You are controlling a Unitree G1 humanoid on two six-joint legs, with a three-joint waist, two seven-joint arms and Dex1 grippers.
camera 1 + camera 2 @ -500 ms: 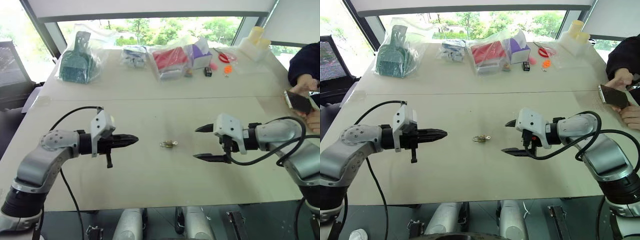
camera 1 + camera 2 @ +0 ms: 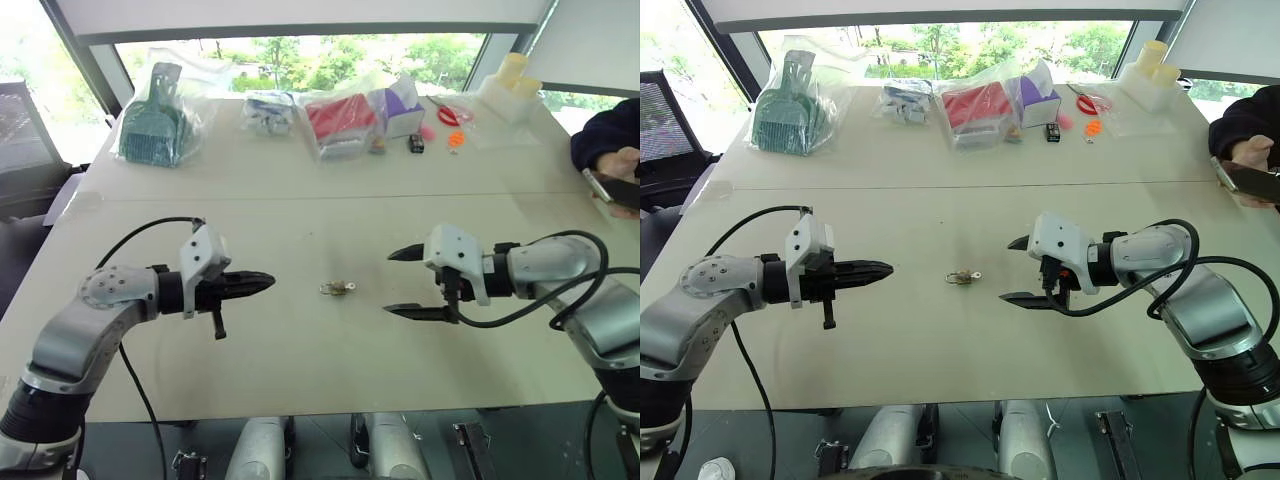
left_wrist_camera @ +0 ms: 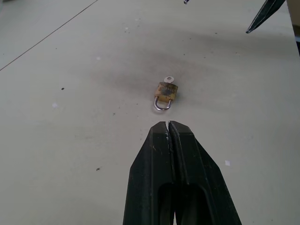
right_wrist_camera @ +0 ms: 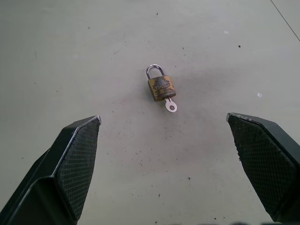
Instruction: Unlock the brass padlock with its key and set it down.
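Black fingers first: your left gripper (image 2: pixel 262 281) is clenched tight on nothing, tips pressed together and aimed across at the lock, while your right gripper (image 2: pixel 1017 270) stands spread wide and empty, one finger high, one low, facing in from the other side. Between them, on the bare pale table (image 2: pixel 300 350), lies the brass padlock (image 4: pixel 161 87), flat on its side, touched by neither gripper and about midway between the two. The key (image 4: pixel 170 105) is already seated in its keyway, silvery bow sticking out of the body's bottom end. Read the axis before you move: shackle, body and key run in one line, shackle loop towards your left gripper, key bow towards your right. So, I'd judge, your right gripper takes the key bow and your left pins the brass body. Your left must open before it can do anything. Both parts are tiny against those fingers, so come in low along that line, close on the body's flat faces rather than the shackle, and keep the lock from skating on the smooth top as you turn.
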